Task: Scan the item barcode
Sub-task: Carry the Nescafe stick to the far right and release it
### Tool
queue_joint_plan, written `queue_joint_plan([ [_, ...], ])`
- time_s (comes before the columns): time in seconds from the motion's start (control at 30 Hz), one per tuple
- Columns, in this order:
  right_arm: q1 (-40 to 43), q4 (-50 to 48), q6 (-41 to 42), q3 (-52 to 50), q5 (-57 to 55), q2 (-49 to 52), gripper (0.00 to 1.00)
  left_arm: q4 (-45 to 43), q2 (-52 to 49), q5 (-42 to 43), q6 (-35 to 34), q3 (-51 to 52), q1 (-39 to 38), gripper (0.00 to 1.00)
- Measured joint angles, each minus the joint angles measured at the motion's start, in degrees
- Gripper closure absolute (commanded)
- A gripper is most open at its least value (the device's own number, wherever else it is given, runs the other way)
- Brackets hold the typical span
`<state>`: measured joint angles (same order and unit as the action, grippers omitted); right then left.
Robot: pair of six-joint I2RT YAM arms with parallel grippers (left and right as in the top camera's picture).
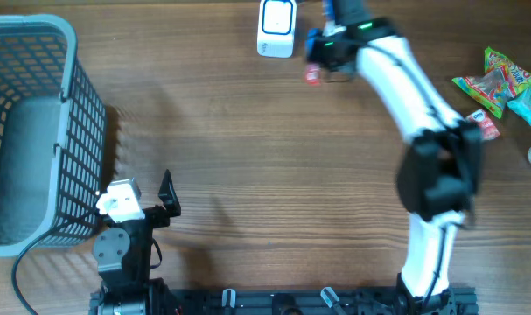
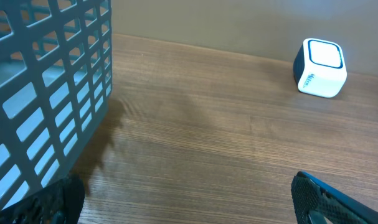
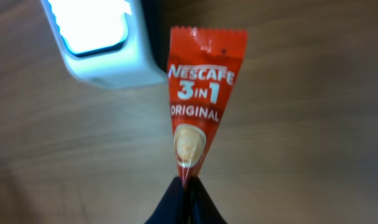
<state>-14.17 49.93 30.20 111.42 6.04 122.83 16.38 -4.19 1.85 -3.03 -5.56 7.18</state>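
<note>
Grip: right pincer [image 3: 187, 186] clamped on the narrow end of a red foil Nescafé sachet [image 3: 198, 93].
Sachet: runs from the fingertips toward 12 o'clock.
Scanner: white boxy barcode scanner [image 3: 104, 43], at 10 o'clock of the sachet, just beside it.
Left pincer [image 1: 144, 199]: spread wide.

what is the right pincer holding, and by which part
The right pincer is shut on a red Nescafe sachet, pinching its lower end, below the print. The left pincer is open and holds nothing.
</note>
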Motion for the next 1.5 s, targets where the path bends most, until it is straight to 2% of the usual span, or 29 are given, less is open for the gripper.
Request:
queue_joint_plan([
  [0.1, 7.3, 11.4, 0.0, 0.9, -5.9, -10.3, 0.96, 0.0, 0.0, 0.0, 0.0, 0.0, 0.0, 0.00],
  [0.2, 14.2, 15.6, -2.3, 1.6, -11.6, -14.6, 0.96, 0.0, 0.0, 0.0, 0.0, 0.0, 0.0, 0.00],
  [0.33, 18.7, 6.8, -13.6, -5.9, -12.7, -14.0, 0.96, 0.0, 0.0, 0.0, 0.0, 0.0, 0.0, 0.00],
  [0.4, 20.6, 0.3, -17.6, -13.6, -13.2, -13.7, 0.96, 0.0, 0.0, 0.0, 0.0, 0.0, 0.0, 0.00],
  [0.5, 24.4, -9.0, -20.1, -23.2, -13.7, -13.0, 0.96, 0.0, 0.0, 0.0, 0.0, 0.0, 0.0, 0.00],
  [0.63, 29.3, -13.9, -21.3, -27.7, -14.0, -12.6, 0.93, 0.0, 0.0, 0.0, 0.0, 0.0, 0.0, 0.00],
  [0.67, 30.1, -15.2, -21.4, -27.7, -14.1, -12.6, 0.71, 0.0, 0.0, 0.0, 0.0, 0.0, 0.0, 0.00],
  [0.7, 31.1, -16.5, -21.6, -27.7, -14.1, -12.6, 0.42, 0.0, 0.0, 0.0, 0.0, 0.0, 0.0, 0.00],
  [0.77, 31.5, -16.9, -21.7, -27.7, -14.0, -12.6, 0.20, 0.0, 0.0, 0.0, 0.0, 0.0, 0.0, 0.00],
  [0.8, 31.5, -16.9, -21.7, -27.7, -13.6, -12.6, 0.00, 0.0, 0.0, 0.0, 0.0, 0.0, 0.0, 0.00],
  [0.9, 31.2, -14.9, -21.9, -27.3, -9.9, -12.6, 0.00, 0.0, 0.0, 0.0, 0.0, 0.0, 0.0, 0.00],
  [1.07, 31.0, -5.3, -19.5, -22.7, -0.1, -15.6, 0.00, 0.0, 0.0, 0.0, 0.0, 0.0, 0.0, 0.00],
  [1.17, 30.8, -2.3, -18.9, -21.7, 7.5, -26.4, 0.00, 0.0, 0.0, 0.0, 0.0, 0.0, 0.0, 0.00],
  [1.2, 30.3, -0.7, -18.8, -20.7, 10.1, -33.8, 0.00, 0.0, 0.0, 0.0, 0.0, 0.0, 0.0, 0.00],
  [1.33, 28.5, 6.4, -16.5, -19.9, 12.7, -53.4, 0.00, 0.0, 0.0, 0.0, 0.0, 0.0, 0.0, 0.00],
  [1.5, 28.6, 8.3, -11.5, -19.0, 13.5, -74.8, 0.00, -0.1, 0.0, 0.0, 0.0, 0.0, 0.0, 0.00],
])
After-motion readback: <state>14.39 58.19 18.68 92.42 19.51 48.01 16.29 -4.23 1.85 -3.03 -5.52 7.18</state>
